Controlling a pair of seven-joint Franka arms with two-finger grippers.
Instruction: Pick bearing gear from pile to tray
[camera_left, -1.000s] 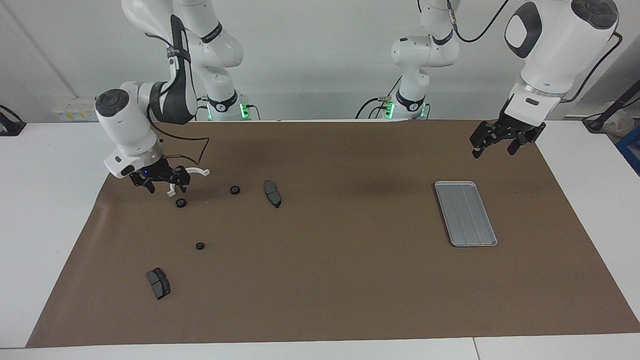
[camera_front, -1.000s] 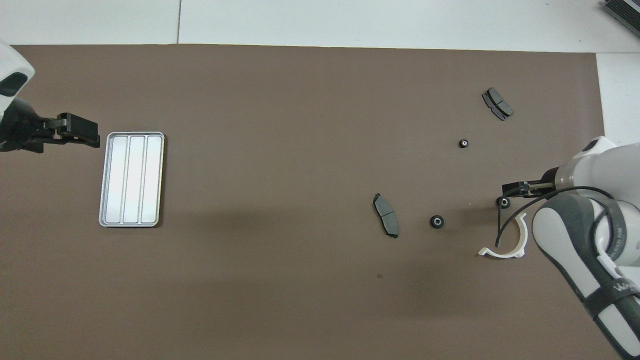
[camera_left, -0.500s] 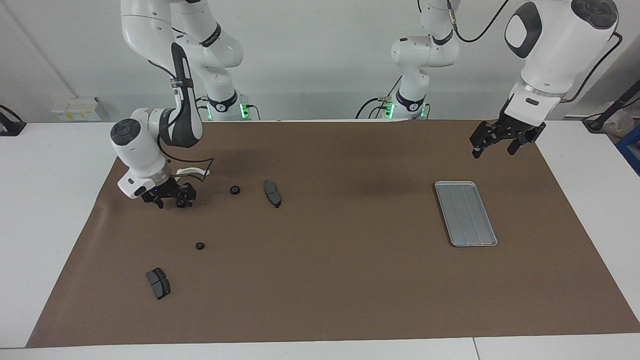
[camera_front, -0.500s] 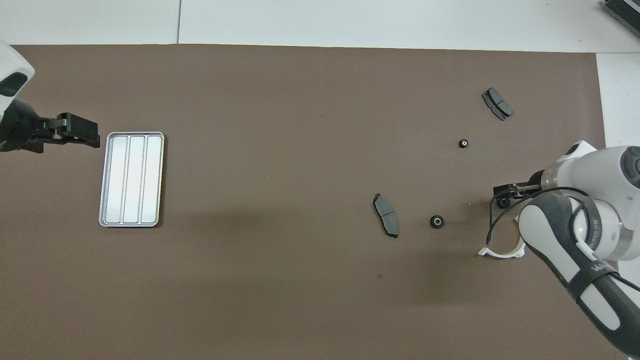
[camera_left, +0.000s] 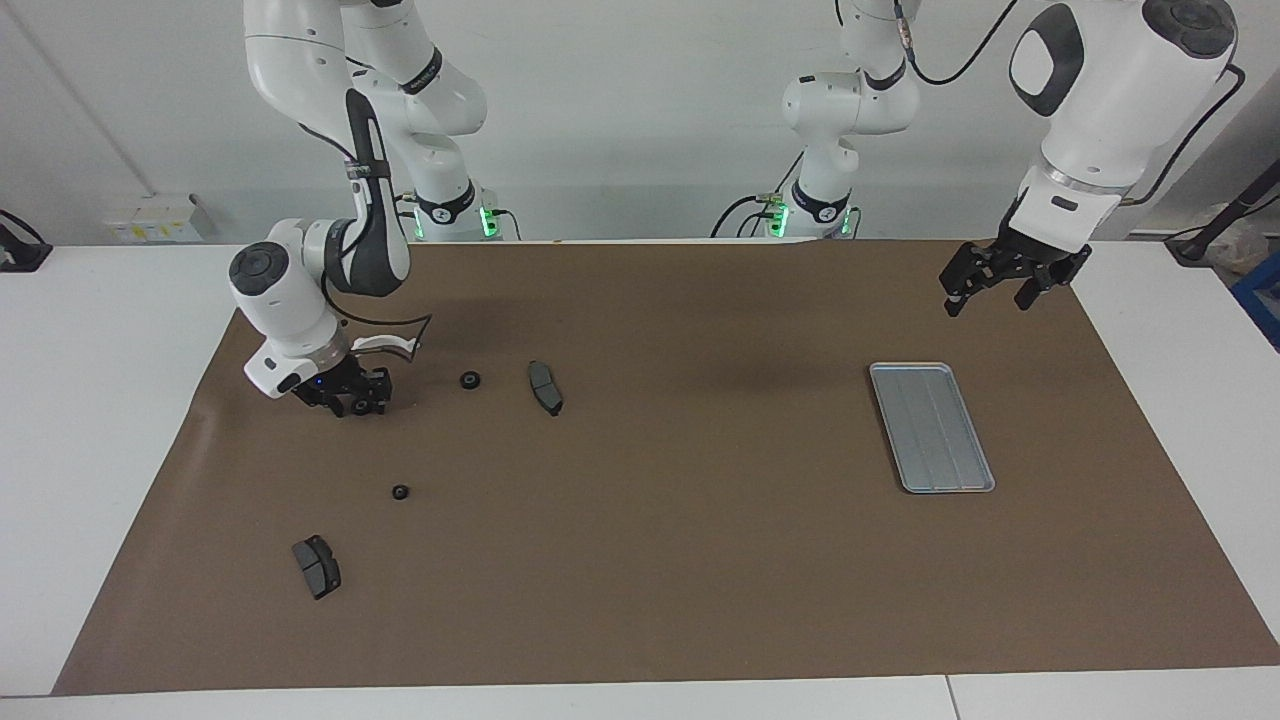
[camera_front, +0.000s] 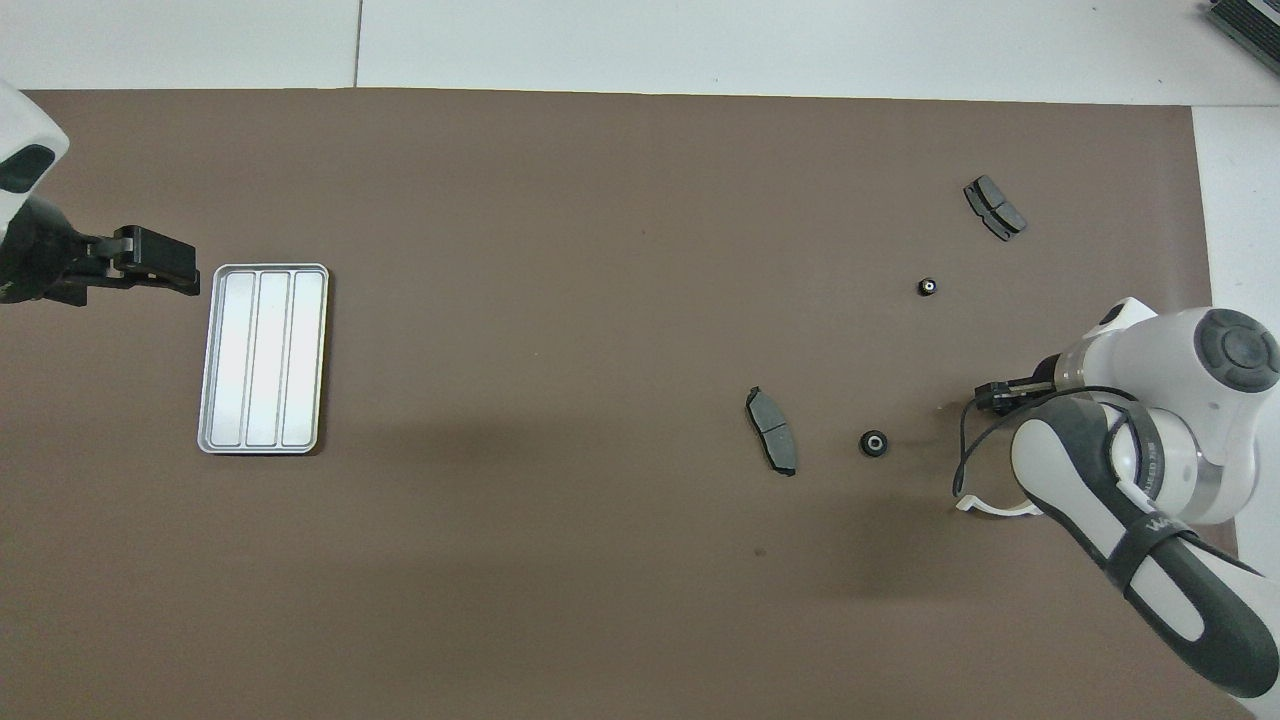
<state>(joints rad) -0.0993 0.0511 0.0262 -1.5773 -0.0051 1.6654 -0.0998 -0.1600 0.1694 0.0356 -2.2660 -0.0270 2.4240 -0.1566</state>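
Note:
The pile lies toward the right arm's end of the brown mat. It includes two black bearing gears (camera_left: 470, 380) (camera_left: 400, 492), two dark grey pads (camera_left: 545, 387) (camera_left: 317, 566) and a white half-ring bracket (camera_left: 390, 343). My right gripper (camera_left: 357, 403) is down at the mat beside the bracket, on the spot of a third bearing gear, which it mostly hides. The grey tray (camera_left: 930, 427) sits empty toward the left arm's end. My left gripper (camera_left: 990, 290) hangs open and empty above the mat next to the tray.
In the overhead view the gears (camera_front: 874, 443) (camera_front: 927, 287), pads (camera_front: 771, 445) (camera_front: 994, 208) and bracket (camera_front: 985, 505) surround the right gripper (camera_front: 990, 398). The right arm's cable loops over the bracket. White table borders the mat.
The right gripper came down onto the mat at the nearest bearing gear, and its wrist shifted slightly toward the table's middle. The left arm stayed still.

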